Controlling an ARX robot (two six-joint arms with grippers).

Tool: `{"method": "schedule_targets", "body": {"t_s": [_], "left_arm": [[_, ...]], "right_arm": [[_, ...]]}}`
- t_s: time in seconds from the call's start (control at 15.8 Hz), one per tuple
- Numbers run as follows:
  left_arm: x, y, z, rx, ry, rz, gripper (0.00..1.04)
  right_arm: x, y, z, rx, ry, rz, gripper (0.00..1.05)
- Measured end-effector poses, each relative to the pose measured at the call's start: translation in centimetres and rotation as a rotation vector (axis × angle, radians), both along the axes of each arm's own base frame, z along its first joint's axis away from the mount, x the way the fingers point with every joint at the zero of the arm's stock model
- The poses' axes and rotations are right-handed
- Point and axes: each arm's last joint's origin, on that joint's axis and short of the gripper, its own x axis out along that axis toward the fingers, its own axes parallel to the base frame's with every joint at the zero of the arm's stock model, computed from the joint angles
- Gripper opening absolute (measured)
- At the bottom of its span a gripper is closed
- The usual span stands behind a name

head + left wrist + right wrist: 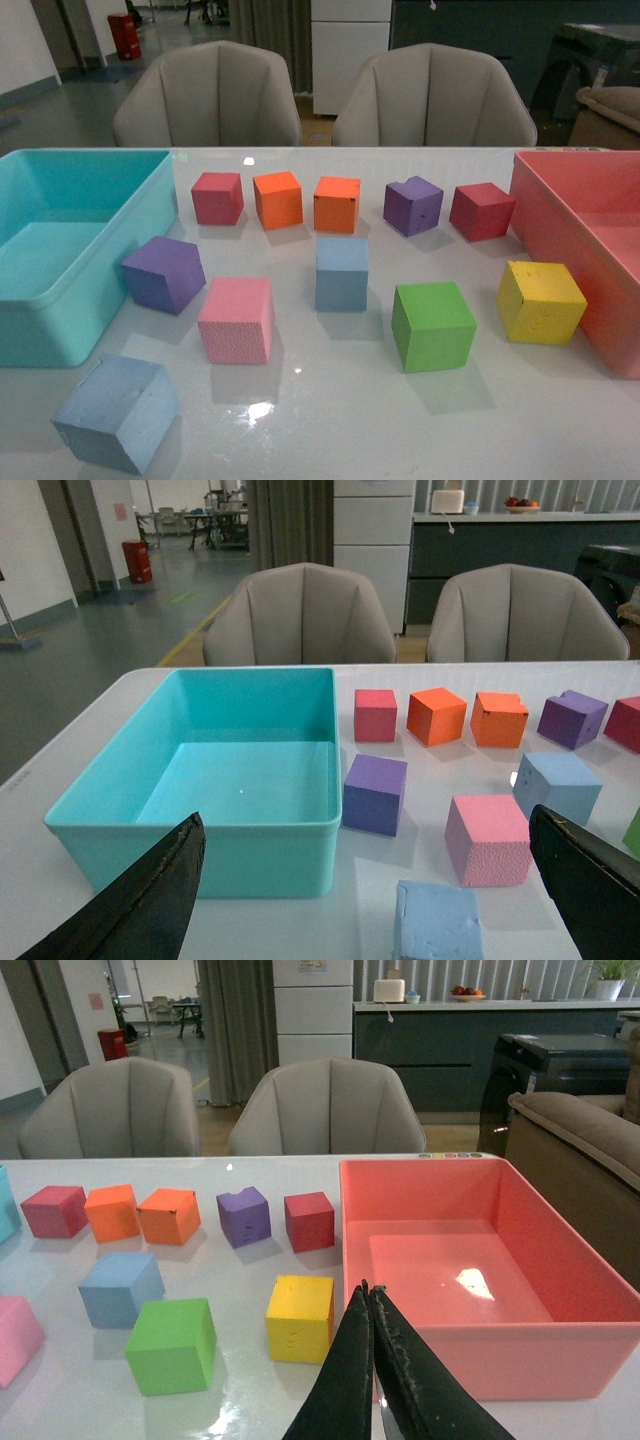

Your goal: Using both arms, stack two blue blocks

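Left wrist view: left gripper [362,818] spread wide, both black fingers [150,900] apart, nothing between them touched. The near blue block [437,920] shows in the gap between the fingers, loose on the white table [90,730].

Right wrist view: right gripper [367,1295] clenched, tips pressed together, empty. It hangs above the table just beside the pink bin [600,1350] and the yellow cube [300,1317].

Front view: neither arm shows.
- Near blue block [115,412] sits at the table's front left, turned at an angle, just in front of the teal bin [150,230].
- Middle blue block [342,272] stands square at mid-table, between the pink cube [237,318] and the green cube [432,325], well apart from the near one. The blocks are not stacked.
- Back row, left to right: red cube [217,197], two orange cubes [277,199], notched purple cube [412,205], dark red cube [481,211].
- Second purple cube [163,272] just beside the teal bin.

Writing: a pinkish sheet [120,512] on the far wall, possibly a notice; print too small to read.
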Motion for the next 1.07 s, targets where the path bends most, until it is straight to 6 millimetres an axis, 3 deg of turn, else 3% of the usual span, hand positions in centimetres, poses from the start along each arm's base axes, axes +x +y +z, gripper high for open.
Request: {"method": "schedule_targets", "body": {"t_s": [0.69, 0.76, 1.07], "left_arm": [[0.0, 0.0, 0.0, 0.000, 0.000, 0.000, 0.98], [0.0, 0.0, 0.0, 0.000, -0.001, 0.000, 0.98], [0.0, 0.0, 0.0, 0.000, 0.000, 0.000, 0.98]], "right_arm": [[-1.3, 0.0, -0.3, 0.000, 0.008, 0.000, 0.02], [-1.3, 0.0, -0.3, -0.001, 0.009, 0.000, 0.09], [-1.3, 0.0, -0.3, -0.001, 0.008, 0.000, 0.68]]}}
